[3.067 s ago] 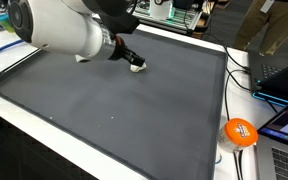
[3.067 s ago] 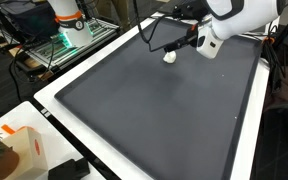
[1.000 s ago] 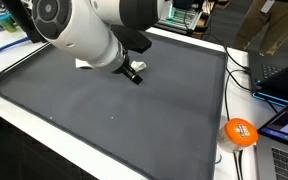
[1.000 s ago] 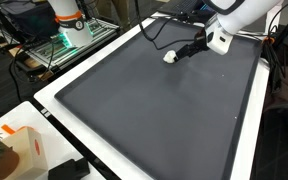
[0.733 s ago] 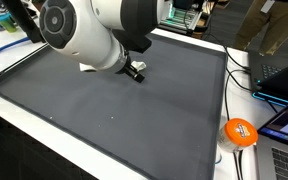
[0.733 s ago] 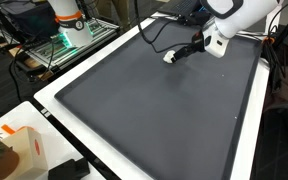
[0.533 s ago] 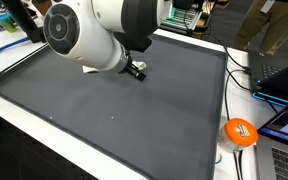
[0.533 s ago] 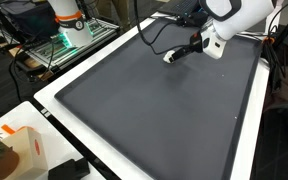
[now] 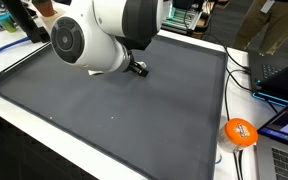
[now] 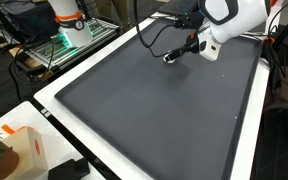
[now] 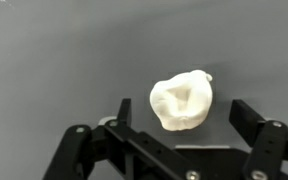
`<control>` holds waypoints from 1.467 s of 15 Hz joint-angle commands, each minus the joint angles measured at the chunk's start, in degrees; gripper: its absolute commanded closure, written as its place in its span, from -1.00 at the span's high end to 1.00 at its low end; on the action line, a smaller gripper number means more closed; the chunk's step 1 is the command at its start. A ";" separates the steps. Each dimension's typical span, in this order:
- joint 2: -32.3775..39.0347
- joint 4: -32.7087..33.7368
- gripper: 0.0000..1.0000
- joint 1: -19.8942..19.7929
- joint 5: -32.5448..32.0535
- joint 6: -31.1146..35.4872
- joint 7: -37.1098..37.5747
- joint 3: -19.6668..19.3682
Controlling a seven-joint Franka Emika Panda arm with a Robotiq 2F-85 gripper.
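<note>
**Closed in over white lump**

Dropped nearer the grey mat (image 10: 154, 110) than three seconds back. Straddles the white lump (image 11: 182, 103) with the end effector (image 11: 184, 112), jaws spread wide, fingers (image 11: 246, 112) clear of it on both sides. Lies on the mat, toward one end of the table (image 9: 44, 124).

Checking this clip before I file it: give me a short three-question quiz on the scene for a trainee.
1. True or false: the gripper is shut on the white lump.
2. The mat is: A grey, B green, C red.
3. Fill in: the round thing beside the mat is ___.
Key: 1 false, its jaws stand open either side of the lump; 2 A; 3 orange.
</note>
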 commanded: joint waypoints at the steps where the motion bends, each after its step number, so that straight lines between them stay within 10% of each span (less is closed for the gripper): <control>1: 1.78 2.22 1.00 -0.92 -0.06 -2.55 -1.45 0.97; 8: 0.11 0.64 1.00 -1.36 0.36 -1.77 -2.33 1.04; 22: -28.39 -35.21 1.00 -4.60 8.42 24.47 -2.95 1.18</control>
